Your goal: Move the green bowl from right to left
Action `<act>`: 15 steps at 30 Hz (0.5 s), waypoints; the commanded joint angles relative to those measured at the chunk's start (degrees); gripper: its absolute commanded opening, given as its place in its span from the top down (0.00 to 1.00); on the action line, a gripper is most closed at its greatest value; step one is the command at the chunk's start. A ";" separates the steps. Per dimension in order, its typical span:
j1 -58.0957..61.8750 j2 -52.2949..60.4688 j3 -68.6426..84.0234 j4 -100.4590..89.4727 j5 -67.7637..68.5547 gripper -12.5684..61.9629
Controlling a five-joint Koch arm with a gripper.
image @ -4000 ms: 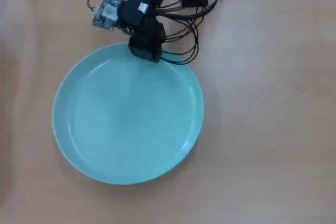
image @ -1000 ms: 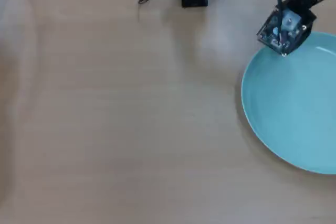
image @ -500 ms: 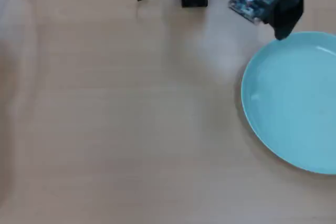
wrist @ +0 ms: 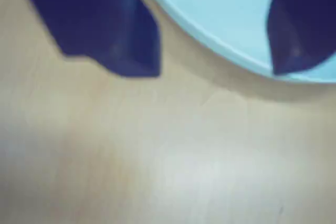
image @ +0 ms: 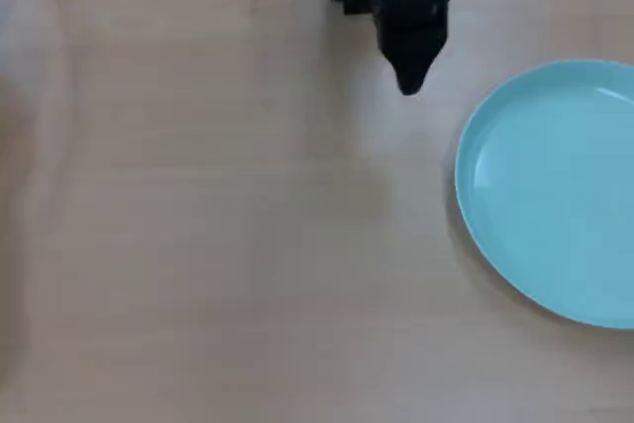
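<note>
Green bowl (image: 555,190) lies flat on the tan surface (image: 198,225) at the right edge of the overhead view, partly cut off by the frame. Tool (image: 408,81) sits at upper centre, to the bowl's left and clear of its rim. Wrist view: tool (wrist: 212,72) spread wide with nothing between its dark fingers (wrist: 105,30); bowl (wrist: 220,9) fills the upper right, blurred.

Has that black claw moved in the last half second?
Yes. The gripper swung left in the overhead view, away from the green bowl, which stayed put.
</note>
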 commanded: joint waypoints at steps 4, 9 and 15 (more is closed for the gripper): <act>0.70 2.99 -1.67 -4.83 -2.64 0.57; 0.97 2.81 -1.93 -4.92 -1.85 0.57; 2.64 3.16 -2.11 -5.01 -1.93 0.57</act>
